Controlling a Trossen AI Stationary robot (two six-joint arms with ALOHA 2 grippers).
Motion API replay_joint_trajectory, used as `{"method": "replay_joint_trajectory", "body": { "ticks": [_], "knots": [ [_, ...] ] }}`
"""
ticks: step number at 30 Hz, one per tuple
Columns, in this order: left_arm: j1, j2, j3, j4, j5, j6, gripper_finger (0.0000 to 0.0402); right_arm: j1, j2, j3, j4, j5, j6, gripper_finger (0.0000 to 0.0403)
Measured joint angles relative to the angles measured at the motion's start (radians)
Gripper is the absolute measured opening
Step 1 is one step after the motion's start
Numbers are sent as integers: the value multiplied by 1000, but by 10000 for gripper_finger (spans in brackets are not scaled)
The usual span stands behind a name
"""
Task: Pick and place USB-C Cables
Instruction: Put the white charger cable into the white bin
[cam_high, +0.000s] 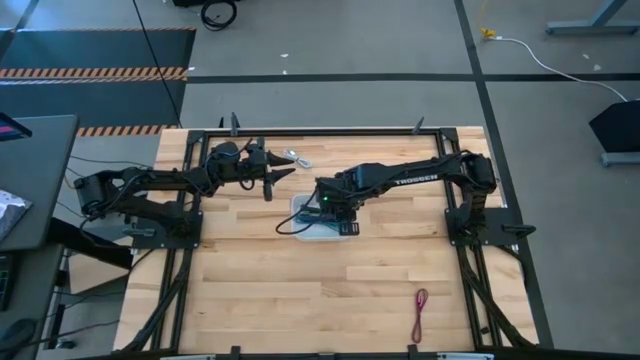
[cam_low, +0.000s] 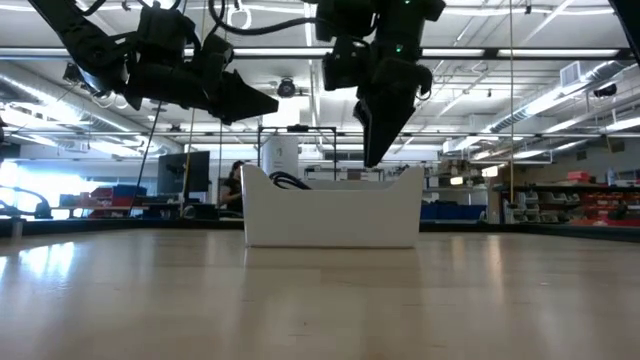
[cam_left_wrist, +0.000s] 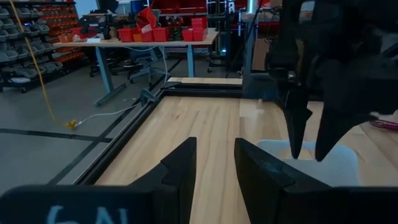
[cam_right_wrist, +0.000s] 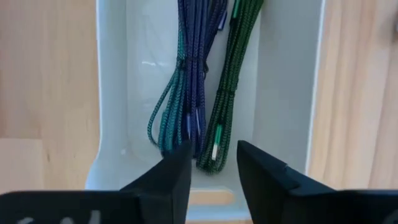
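High view — right arm (cam_high: 400, 180) reaches over bin (cam_high: 303, 206).

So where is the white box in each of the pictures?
High view: the white box sits mid-table, under the right end effector.
Low view: centre, right end effector above it.
Left wrist view: a pale box by the edge, below dark fingers.
Right wrist view: fills the middle, cables inside.
Shared landmark: the right end effector over the box.
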Motion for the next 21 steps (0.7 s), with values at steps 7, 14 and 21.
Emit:
{"method": "replay_joint_trajectory", "body": {
  "ticks": [7,14,21],
  "knots": [
    [0,0,0,1,-1,-4,116,-24,-82,0,-117,-4,131,150],
    [0,0,0,-37,-46,-3,116,3,-104,-16,-337,0,288,150],
    [14,3,136,-377,-118,-10,116,38,-102,-61,-335,1,292,148]
  ]
}}
